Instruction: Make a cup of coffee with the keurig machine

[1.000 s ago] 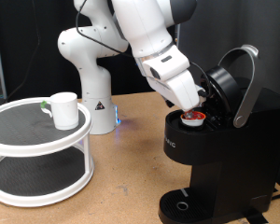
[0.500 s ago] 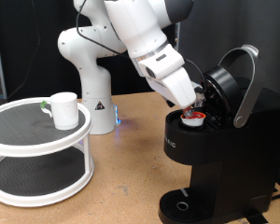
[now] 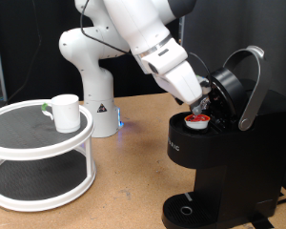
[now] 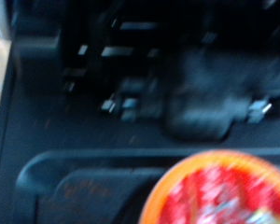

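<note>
The keurig machine (image 3: 214, 162) stands at the exterior view's right with its silver-rimmed lid (image 3: 246, 81) hinged up. A small pod with a red-orange top (image 3: 197, 119) sits in the open brew chamber. It also shows, blurred, in the wrist view (image 4: 224, 191) against the machine's black inside (image 4: 131, 84). My gripper (image 3: 203, 99) hangs just above the pod, between the chamber and the raised lid, and holds nothing. The white cup (image 3: 65, 112) stands on the top shelf of a round white rack, far from the gripper.
The two-tier round white rack (image 3: 33, 162) stands at the exterior view's left on the wooden table. The white arm base (image 3: 91, 86) is behind it. The machine's round drip tray (image 3: 186, 210) is at its foot.
My gripper has turned a little in place, still just above the pod. The pod has stayed in the chamber. The cup and the lid have not moved.
</note>
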You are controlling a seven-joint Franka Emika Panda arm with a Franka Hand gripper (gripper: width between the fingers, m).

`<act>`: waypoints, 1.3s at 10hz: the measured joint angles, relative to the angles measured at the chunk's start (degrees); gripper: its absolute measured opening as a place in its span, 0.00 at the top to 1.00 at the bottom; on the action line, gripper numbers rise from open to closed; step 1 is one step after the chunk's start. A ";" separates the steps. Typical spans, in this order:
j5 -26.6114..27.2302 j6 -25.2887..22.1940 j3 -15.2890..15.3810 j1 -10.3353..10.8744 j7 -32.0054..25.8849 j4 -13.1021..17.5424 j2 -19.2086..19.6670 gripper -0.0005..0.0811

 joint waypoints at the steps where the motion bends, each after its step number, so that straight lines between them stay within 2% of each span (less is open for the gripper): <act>1: 0.75 -0.75 0.00 0.00 0.16 0.64 -0.50 0.00; 3: 0.58 -2.56 0.01 -0.06 2.69 2.67 -0.95 0.00; 6: -3.25 -1.66 0.19 -0.11 7.24 5.62 0.20 0.00; 8: -5.67 -4.93 -0.04 -0.57 7.50 7.86 1.55 0.00; 11: -5.15 -4.04 -0.42 -0.79 7.48 7.81 1.05 0.00; 13: -3.75 -7.75 -2.37 -1.54 7.63 9.59 -0.23 0.00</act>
